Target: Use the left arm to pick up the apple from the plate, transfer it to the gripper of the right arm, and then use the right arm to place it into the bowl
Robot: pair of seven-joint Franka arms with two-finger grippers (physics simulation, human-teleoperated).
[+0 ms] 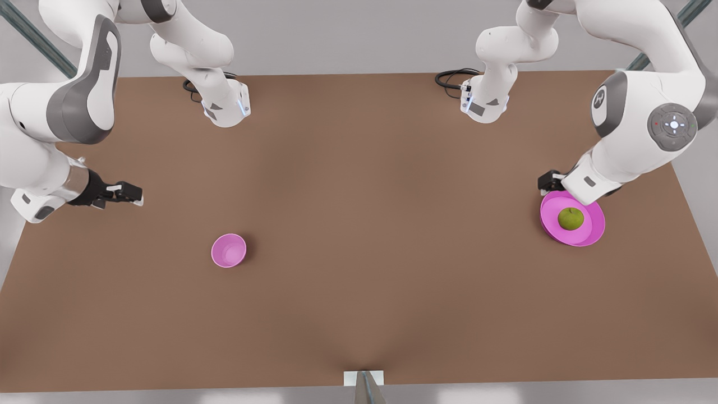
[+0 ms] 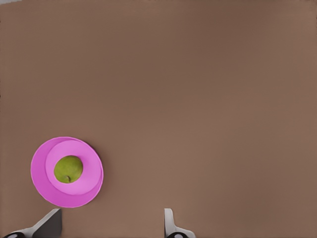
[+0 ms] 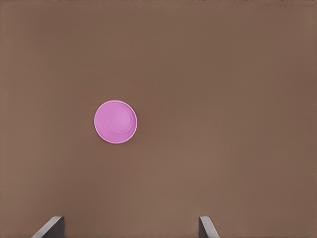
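Observation:
A yellow-green apple (image 1: 570,219) (image 2: 68,169) lies in the middle of the magenta plate (image 1: 592,235) (image 2: 42,186) at the front view's right. High above the table hovers my left gripper (image 1: 548,182) (image 2: 109,225), open, with the plate off to one side of its fingers (image 2: 169,224) in the left wrist view. The small pink bowl (image 1: 228,250) (image 3: 115,121) stands empty left of centre. My right gripper (image 1: 133,194) (image 3: 129,227) is open at the front view's left edge, high above the table and short of the bowl.
Both arm bases (image 1: 224,106) (image 1: 485,101) stand at the far edge of the brown table (image 1: 364,224), each with a black cable coiled beside it. A small white bracket (image 1: 363,379) sits at the table's near edge.

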